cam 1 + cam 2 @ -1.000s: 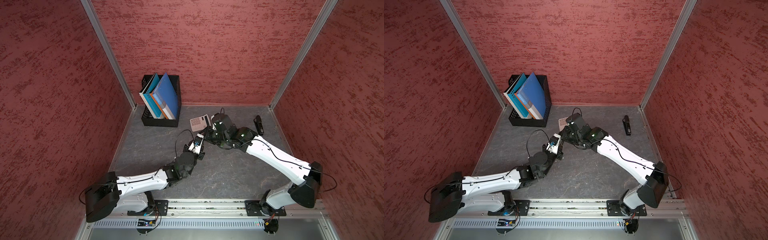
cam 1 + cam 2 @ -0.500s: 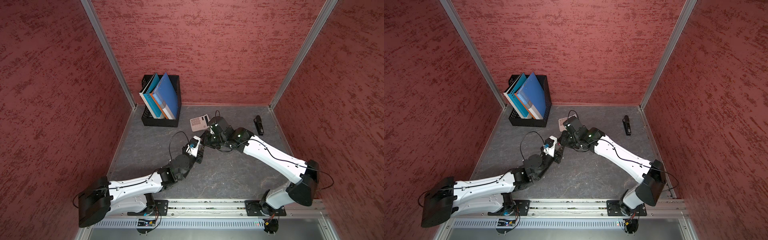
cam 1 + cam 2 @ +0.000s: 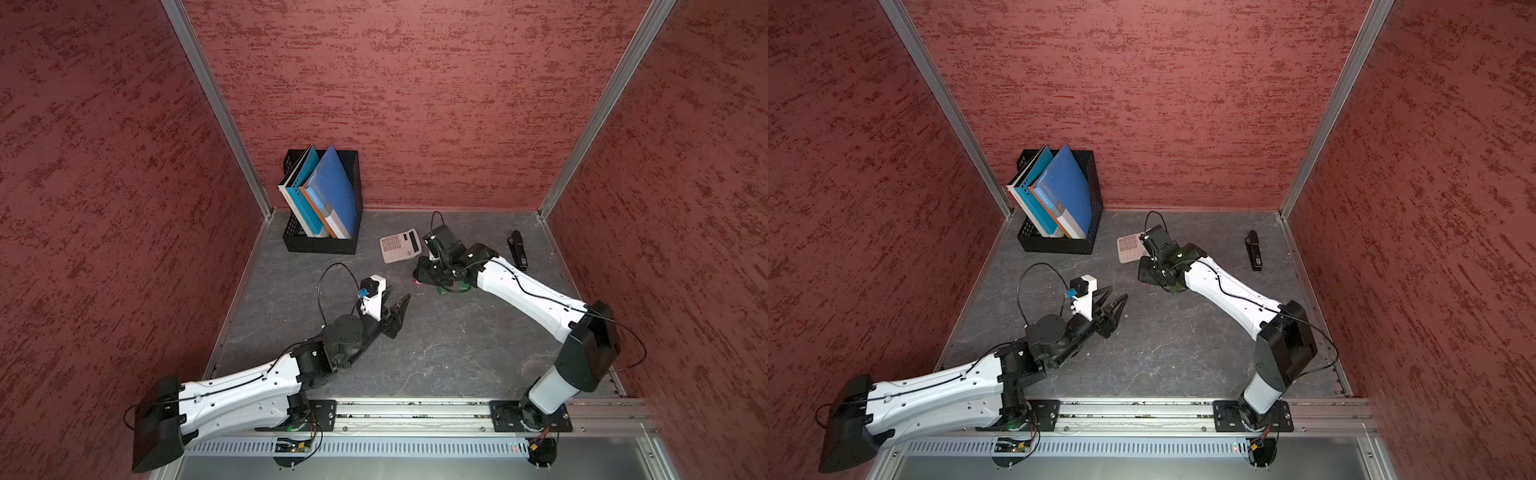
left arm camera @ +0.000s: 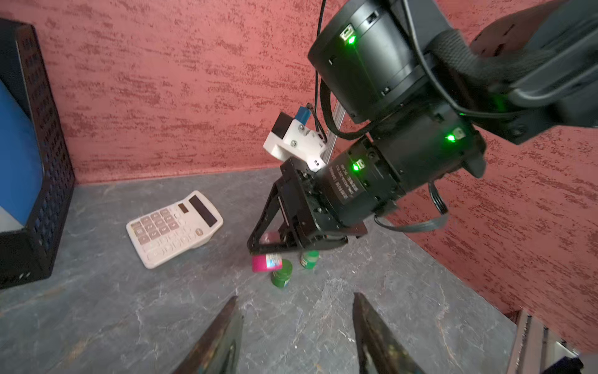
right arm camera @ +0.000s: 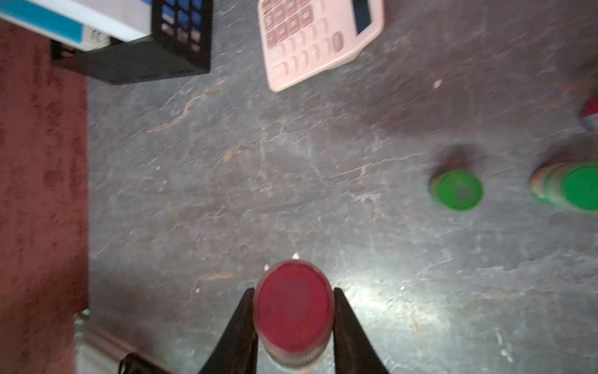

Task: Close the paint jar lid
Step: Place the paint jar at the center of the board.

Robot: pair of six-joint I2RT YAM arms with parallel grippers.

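Between the right fingers (image 5: 241, 327), low over the counter (image 5: 291, 162): the paint jar (image 4: 266, 263), red lid (image 5: 293, 307) turned toward the right wrist camera. Looks capped, with the lid sitting square over the body. Cannot tell how tightly. Pinched from both sides near the lid, with no gap showing on either side. Probably gripped this way to keep the body from spinning during a twist of the lid, or to lift it clear of its neighbours; hard to say which. Cannot tell whether the base touches the counter, or whether the jar stands quite upright.

Near it on the counter: a green-capped jar (image 5: 458, 191) and a second green jar (image 5: 579, 189), both apart from the fingers. Close enough to be knocked by a careless swing.

Farther out, toward the robot's base: the left fingers (image 4: 223, 336), spread partway, holding nothing and touching nothing, tips aimed at the cluster of jars. Well apart from the red lid, and drawing back from it.

Beyond the jars, lying flat: a calculator (image 5: 317, 39). In the back corner, a black file box (image 3: 320, 245) with books (image 3: 332, 195) leaning inside. Near the right wall, a black stapler (image 3: 517, 249). None of these in the way.
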